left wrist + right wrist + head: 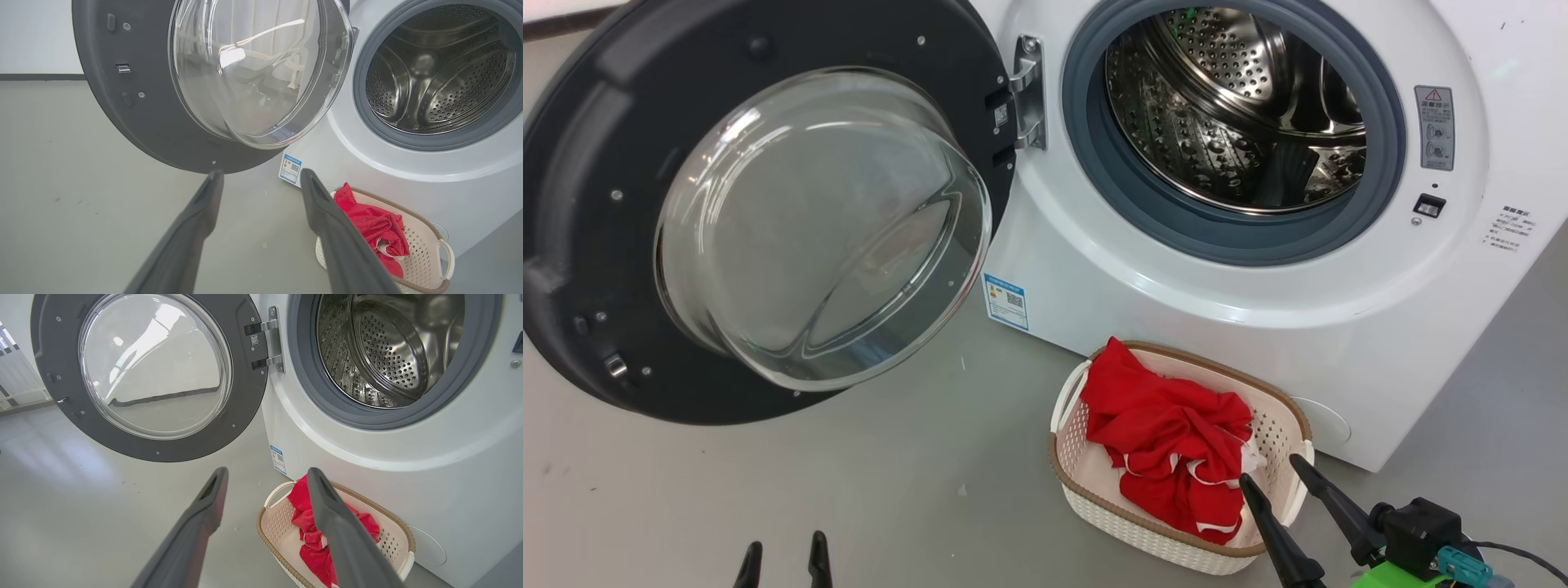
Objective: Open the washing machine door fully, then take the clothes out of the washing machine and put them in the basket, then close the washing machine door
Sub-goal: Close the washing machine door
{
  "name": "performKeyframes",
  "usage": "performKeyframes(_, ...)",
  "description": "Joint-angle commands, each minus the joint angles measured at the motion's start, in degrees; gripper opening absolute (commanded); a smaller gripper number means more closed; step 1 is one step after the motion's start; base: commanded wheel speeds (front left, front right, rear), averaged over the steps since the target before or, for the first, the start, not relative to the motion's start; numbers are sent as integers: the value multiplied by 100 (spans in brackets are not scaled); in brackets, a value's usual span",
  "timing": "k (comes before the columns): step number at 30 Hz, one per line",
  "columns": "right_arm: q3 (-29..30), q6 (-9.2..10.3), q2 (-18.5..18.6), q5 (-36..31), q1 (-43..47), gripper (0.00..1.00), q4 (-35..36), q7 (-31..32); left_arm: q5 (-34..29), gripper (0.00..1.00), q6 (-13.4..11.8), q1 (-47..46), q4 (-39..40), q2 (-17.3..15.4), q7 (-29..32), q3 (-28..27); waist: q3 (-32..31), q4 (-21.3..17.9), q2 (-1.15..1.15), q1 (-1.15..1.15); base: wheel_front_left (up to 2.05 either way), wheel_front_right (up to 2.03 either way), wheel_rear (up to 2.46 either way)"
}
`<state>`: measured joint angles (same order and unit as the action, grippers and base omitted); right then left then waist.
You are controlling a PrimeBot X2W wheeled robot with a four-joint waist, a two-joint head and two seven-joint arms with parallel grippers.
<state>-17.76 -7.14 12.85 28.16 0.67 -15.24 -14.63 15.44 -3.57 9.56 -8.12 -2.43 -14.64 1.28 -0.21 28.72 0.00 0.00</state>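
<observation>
Evidently, washing machine (1176,304) labels (1005,301) are illegibly small.

The washing machine door (760,204) is hanging swung wide at nine o'clock of the drum (1233,106) inside the washing machine (1176,302), hinged just left of the opening. The basket (1131,527) is sitting on the floor (849,490) just before the machine, at the drum's six o'clock, with the clothes (1168,449) lying in it.
</observation>
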Motion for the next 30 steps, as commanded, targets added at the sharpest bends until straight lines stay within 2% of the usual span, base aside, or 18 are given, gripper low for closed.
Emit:
performKeyframes(1,-115,-35,99,51,-231,100,121,-37,62,100,5,-64,188,-44,-36,-177,-4,-3,0,0,0,0,0)
performKeyframes(2,-110,-35,94,52,-222,100,124,-37,102,97,30,-68,213,-44,-36,-185,-9,-5,0,0,0,0,0)
performKeyframes(4,-92,-35,79,51,-196,100,129,-37,250,48,91,-90,278,-44,-36,-236,-24,-13,0,0,0,0,0)
performKeyframes(5,-79,-35,70,50,-179,100,131,-37,284,16,132,-107,309,-44,-36,-269,-33,-18,0,0,0,0,0)
performKeyframes(6,-62,-35,61,50,-160,100,133,-37,322,0,176,-141,359,-44,-36,-320,-41,-22,0,0,0,0,0)
performKeyframes(12,42,-35,37,34,-63,100,166,-37,235,0,590,-659,1079,-75,-36,-1013,-35,-27,0,0,0,0,0)
performKeyframes(16,94,-35,3,12,-21,100,194,-37,144,0,819,-1269,1519,-381,-36,-1537,-5,-45,0,0,0,0,0)
performKeyframes(19,90,-35,-5,-2,-28,100,207,-37,121,0,928,-1826,1647,-795,-36,-1909,47,-105,0,0,0,0,0)
performKeyframes(23,122,-35,25,-16,-57,100,224,-37,383,0,1029,-2661,1563,-1341,-36,-2312,152,-188,0,0,0,0,0)
performKeyframes(30,143,-35,96,-32,-103,100,260,-37,1155,0,1096,-3928,603,-2274,-36,-2567,348,-321,0,0,0,0,0)
